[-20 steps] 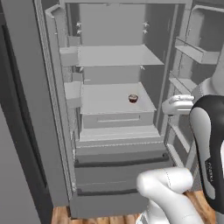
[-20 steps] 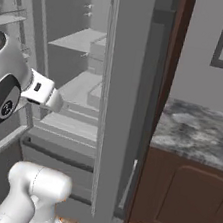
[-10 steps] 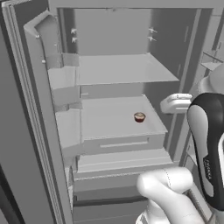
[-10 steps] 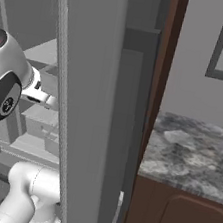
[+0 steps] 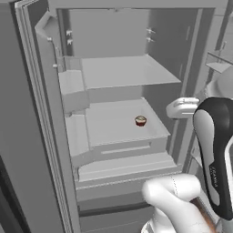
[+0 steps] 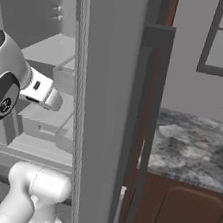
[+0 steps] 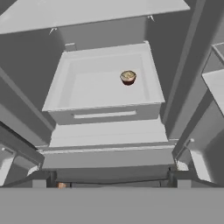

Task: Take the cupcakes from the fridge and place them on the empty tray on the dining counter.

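Cupcake: the tan-topped cupcake in its dark wrapper stands upright on the middle shelf of the open fridge, toward the shelf's right rear, apart from the walls; in the hand view it sits at.
Second cupcake: a red-topped one cannot be made out on any shelf from here.
Gripper: its two finger tips rise far apart at the bottom of the hand view, spread as wide as they go, with nothing between them.
Direction: from the gripper the cupcake lies ahead and deeper into the fridge, a little to the right of the line between the fingers and well apart from them; the shelf's front lip and the ledge below it lie between.
Long axis: the cupcake is round, so no side favours the grasp; I judge the fingers can straddle it from either side.
Arm: the single arm's white wrist hangs at the right edge of the fridge opening, roughly level with the cupcake's shelf.
Next move: a forward reach over the lip, shifted slightly right, looks needed.
Change from earlier: both base views show the fridge interior larger than a second ago, so the base has driven closer; the cupcake keeps its place on the shelf and the gripper was already spread.
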### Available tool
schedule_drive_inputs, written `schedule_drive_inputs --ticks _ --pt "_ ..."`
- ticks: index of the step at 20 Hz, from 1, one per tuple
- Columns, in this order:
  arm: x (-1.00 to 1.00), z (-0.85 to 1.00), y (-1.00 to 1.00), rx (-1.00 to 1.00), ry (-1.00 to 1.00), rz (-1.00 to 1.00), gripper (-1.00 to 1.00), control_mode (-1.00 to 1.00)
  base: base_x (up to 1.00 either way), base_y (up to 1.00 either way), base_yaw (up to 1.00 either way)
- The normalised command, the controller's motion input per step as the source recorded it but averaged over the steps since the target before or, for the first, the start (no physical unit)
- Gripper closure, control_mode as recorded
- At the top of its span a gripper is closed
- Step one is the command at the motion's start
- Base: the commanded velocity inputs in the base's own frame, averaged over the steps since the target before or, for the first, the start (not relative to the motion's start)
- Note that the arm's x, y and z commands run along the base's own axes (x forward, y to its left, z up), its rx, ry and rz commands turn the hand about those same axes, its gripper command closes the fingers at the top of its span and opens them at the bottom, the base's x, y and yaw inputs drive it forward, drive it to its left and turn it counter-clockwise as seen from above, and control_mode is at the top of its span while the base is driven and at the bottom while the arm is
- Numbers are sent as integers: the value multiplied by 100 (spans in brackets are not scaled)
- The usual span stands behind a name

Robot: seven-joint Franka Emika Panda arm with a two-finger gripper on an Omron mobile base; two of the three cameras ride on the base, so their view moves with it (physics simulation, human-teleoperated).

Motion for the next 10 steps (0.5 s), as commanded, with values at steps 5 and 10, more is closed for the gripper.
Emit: schedule_drive_inputs --ticks 5,10 --pt "0 0 0 0 0 0 -100 100 20 6 0" --pt "0 0 0 0 0 0 -100 100 98 50 -1"
